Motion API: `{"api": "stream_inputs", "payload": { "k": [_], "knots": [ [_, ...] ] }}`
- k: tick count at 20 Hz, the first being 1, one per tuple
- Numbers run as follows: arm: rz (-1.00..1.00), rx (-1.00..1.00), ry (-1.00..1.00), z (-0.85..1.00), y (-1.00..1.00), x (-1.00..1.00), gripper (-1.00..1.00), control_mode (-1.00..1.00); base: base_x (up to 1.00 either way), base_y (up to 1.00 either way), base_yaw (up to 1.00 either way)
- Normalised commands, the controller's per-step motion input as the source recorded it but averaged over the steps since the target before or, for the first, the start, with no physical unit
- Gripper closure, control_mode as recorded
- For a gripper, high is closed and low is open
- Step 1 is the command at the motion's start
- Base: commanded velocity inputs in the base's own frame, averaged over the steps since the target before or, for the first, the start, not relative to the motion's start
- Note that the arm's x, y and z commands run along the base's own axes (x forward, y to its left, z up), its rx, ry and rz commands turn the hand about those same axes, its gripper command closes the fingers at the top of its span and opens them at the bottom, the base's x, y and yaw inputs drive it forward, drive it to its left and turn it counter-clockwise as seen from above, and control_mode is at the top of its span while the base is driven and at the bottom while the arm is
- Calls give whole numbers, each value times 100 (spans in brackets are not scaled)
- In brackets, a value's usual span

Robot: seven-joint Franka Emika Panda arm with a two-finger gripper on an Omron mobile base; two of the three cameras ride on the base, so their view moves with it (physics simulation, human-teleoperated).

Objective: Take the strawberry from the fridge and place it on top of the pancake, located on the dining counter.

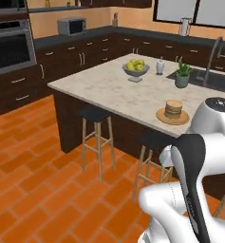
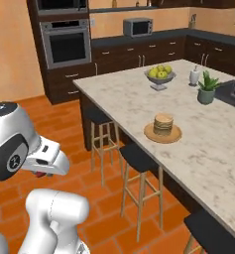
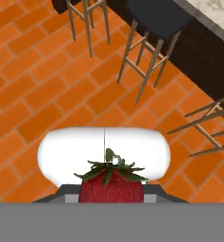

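The strawberry (image 3: 111, 185), bright red with a green leafy cap, sits at the bottom of the hand view, and my gripper is shut on it. In the right base view the gripper (image 2: 39, 172) hangs at the left, over the brick floor, with a speck of red under it. The pancake (image 1: 173, 108) (image 2: 163, 124) is a golden-brown stack on a tan plate (image 1: 161, 116), near the front edge of the beige marbled dining counter (image 1: 104, 85) (image 2: 124, 94). The gripper is well short of the counter and higher than its top. The fridge is out of view.
Dark-seated wooden stools (image 1: 96, 114) (image 2: 139, 158) (image 3: 156, 19) line the counter's near side. On the counter stand a bowl of green fruit (image 1: 135, 68), a potted plant (image 1: 182, 73), a white bottle (image 1: 160, 66), and the sink with its tap (image 1: 213, 59). Beyond are an oven (image 2: 66, 44) and dark cabinets.
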Motion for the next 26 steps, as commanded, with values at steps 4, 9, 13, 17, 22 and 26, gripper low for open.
{"api": "stream_inputs", "payload": {
  "k": [4, 9, 13, 17, 22, 26],
  "knots": [
    [0, 0, 0, 0, 0, 0, 100, 100, 65, -6, -69],
    [0, 0, 0, 0, 0, 0, 100, 100, 83, 3, -67],
    [0, 0, 0, 0, 0, 0, 100, 100, 88, 26, -60],
    [0, 0, 0, 0, 0, 0, 100, 100, 46, 55, -43],
    [0, 0, 0, 0, 0, 0, 100, 100, 13, 89, -27],
    [0, 0, 0, 0, 0, 0, 100, 100, 8, 77, -28]
  ]
}}
